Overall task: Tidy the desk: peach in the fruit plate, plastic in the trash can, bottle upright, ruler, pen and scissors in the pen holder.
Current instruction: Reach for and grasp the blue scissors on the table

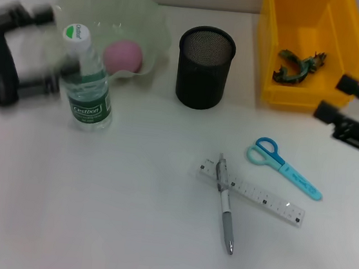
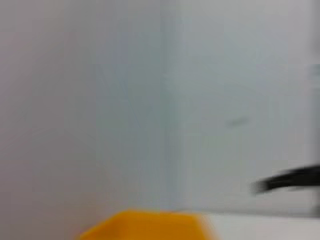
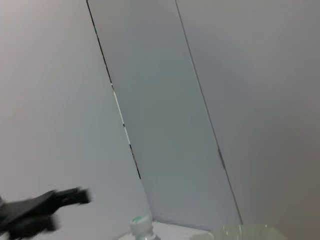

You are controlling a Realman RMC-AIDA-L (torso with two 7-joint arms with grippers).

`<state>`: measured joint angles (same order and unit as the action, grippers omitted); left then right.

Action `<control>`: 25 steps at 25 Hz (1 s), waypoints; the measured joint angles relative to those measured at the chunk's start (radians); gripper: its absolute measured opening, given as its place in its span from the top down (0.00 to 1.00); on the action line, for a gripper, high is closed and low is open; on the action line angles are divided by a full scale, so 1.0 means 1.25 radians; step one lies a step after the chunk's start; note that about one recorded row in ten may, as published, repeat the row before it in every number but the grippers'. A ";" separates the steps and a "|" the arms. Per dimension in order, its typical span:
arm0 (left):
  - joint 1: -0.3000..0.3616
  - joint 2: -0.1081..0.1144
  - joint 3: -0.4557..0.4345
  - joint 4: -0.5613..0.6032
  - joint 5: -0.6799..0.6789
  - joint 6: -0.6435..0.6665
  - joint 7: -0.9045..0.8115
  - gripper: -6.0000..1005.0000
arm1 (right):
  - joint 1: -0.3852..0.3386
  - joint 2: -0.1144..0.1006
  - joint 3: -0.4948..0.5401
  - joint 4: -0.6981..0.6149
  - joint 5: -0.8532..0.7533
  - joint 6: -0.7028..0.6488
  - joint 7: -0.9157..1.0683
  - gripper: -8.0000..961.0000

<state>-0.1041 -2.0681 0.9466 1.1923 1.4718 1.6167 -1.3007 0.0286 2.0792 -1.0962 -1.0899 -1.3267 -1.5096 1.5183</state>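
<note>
Bright, even light, faint shadows — left gripper (image 1: 37,47) blurred, left wrist view smeared.

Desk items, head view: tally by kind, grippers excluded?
Containers: 3, fruit plate, pen holder, yellow bin
Stationery: 3, scissors, ruler, pen
Bottle: 1, upright
Peach: 1, in the plate
Plastic scrap: 1, in the bin
Total: 9

White desk surface (image 1: 111,218) spans whole view, plain, unmarked. Pale grey wall panels (image 3: 165,100) stand along far side, split by thin dark seams running upward. Wall meets desk at far edge. Nothing else identifiable.
</note>
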 joint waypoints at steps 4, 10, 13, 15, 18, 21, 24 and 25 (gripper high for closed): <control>-0.038 0.006 0.010 -0.142 0.060 0.211 0.125 0.20 | 0.004 -0.001 0.042 -0.135 -0.123 -0.003 0.194 0.13; -0.175 0.002 0.016 -0.371 0.231 0.198 0.170 0.20 | 0.102 -0.001 0.042 -0.435 -0.557 -0.042 0.714 0.13; -0.201 0.002 0.017 -0.416 0.243 0.162 0.187 0.20 | 0.249 0.001 -0.017 -0.499 -0.866 -0.172 0.972 0.13; -0.211 0.002 0.020 -0.426 0.248 0.139 0.189 0.20 | 0.277 0.001 -0.044 -0.491 -0.914 -0.191 0.994 0.13; -0.217 0.002 0.020 -0.429 0.253 0.124 0.189 0.20 | 0.382 0.001 -0.181 -0.417 -1.087 -0.192 0.994 0.13; -0.219 0.002 0.021 -0.431 0.254 0.121 0.190 0.20 | 0.415 0.002 -0.224 -0.367 -1.125 -0.168 0.968 0.13; -0.219 0.002 0.019 -0.432 0.255 0.121 0.190 0.20 | 0.450 0.002 -0.284 -0.298 -1.138 -0.123 0.925 0.14; -0.219 0.002 0.019 -0.432 0.255 0.121 0.190 0.20 | 0.450 0.002 -0.284 -0.298 -1.138 -0.123 0.925 0.14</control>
<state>-0.3777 -2.0650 0.9704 0.6524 1.7905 1.7681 -1.0630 0.5910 2.0817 -1.4513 -1.4630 -2.7493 -1.6628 2.6741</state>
